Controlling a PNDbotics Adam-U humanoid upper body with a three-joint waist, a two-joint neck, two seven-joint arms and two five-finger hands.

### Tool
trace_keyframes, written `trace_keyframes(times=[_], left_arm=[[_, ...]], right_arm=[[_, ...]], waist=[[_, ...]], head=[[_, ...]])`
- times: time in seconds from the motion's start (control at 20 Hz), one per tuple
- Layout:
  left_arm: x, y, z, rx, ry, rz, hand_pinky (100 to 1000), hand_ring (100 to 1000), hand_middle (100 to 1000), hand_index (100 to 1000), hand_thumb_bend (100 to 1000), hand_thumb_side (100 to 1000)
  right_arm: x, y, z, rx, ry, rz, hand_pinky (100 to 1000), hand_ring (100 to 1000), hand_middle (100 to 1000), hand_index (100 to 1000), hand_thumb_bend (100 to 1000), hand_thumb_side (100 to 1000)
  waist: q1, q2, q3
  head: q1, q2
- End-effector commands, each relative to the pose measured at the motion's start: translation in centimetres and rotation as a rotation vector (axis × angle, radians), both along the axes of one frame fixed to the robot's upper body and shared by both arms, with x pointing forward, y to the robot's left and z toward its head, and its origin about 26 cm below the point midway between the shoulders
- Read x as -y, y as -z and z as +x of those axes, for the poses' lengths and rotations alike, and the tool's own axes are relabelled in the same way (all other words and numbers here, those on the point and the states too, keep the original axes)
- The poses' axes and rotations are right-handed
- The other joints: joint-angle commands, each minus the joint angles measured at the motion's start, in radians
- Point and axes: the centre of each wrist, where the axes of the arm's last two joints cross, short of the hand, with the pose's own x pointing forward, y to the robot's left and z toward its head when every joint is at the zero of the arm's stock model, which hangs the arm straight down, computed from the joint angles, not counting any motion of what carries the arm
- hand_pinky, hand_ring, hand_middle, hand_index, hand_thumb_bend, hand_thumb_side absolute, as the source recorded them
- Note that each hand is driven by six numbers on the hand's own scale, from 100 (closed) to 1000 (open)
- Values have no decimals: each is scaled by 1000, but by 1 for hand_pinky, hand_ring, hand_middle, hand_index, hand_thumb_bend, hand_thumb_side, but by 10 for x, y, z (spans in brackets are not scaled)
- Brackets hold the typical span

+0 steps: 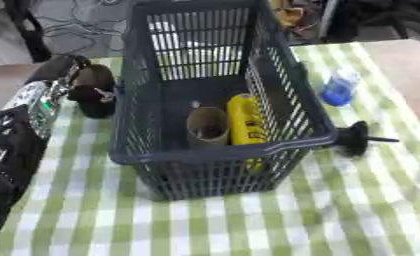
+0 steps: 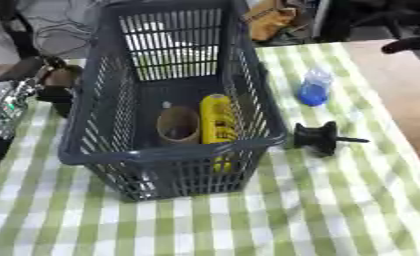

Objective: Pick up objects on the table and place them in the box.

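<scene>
Dark grey slatted basket (image 1: 215,155) stands at frame centre on a green-and-white checked tablecloth (image 1: 353,210). Inside it, on the floor toward the near wall: a brown cardboard tube (image 1: 206,126) standing with its open end up, and just to its right a yellow bottle-like container (image 1: 246,120). Dark lettering runs along the yellow container; not readable. A small pale thing lies behind the tube; can't make it out.

Right of the basket, on the cloth: a small clear bottle with blue in its lower part (image 2: 315,88), upper right of frame, well apart from the basket wall. Lower down, near the basket's right front corner, a black round object with a thin stem pointing right (image 2: 321,137); its shape is hard to tell.

Left hand (image 1: 93,89) shows at upper left, dark, just beside the basket's left wall, with the arm running down the left edge of the frame and cut off there. Whether its fingers are curled or straight I cannot tell; nothing visibly held. Right hand just shows at the top right corner of the right eye's view, not in the left's.

Open cloth fills the whole lower part of the frame. Bare tan tabletop (image 2: 397,95) shows at the right edge past the cloth. Far edge cluttered, indistinct.
</scene>
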Motion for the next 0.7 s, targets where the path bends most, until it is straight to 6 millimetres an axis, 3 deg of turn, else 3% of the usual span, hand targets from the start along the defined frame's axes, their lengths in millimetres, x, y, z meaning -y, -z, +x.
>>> trace_keyframes(times=[0.05,0.1,0.25,0.3,0.45,0.5,0.7], left_arm=[[0,-9,1,23,2,-4,498,578,674,799,949,315],[0,-8,1,20,1,-12,449,544,649,769,916,242],[0,-6,1,2,3,-28,407,513,628,730,885,173],[0,-5,1,-4,3,-33,367,491,611,676,820,113],[0,-5,1,-9,0,-44,352,481,601,647,794,100],[1,-6,1,-1,0,-50,345,474,594,642,727,100],[0,-14,1,29,2,-85,345,470,584,639,664,100]], right_arm=[[2,-13,-3,44,9,-17,601,773,744,976,116,698],[2,-13,-3,43,9,-16,602,773,744,976,116,699],[3,-12,-3,42,9,-16,602,773,744,976,116,699],[3,-12,-3,42,9,-15,602,773,744,976,115,699],[3,-12,-3,41,8,-15,602,773,744,976,115,699],[3,-12,-3,41,8,-15,602,773,744,976,115,700],[4,-11,-3,36,9,-14,603,772,744,975,113,700]], waist=[[12,1,-2],[11,0,-2],[11,-4,-1],[10,-6,-1],[9,-10,-2],[8,-13,-2],[6,-25,-2]], head=[[-1,-13],[-2,-12],[-2,-13],[-2,-13],[-3,-13],[-3,-13],[-3,-12]])
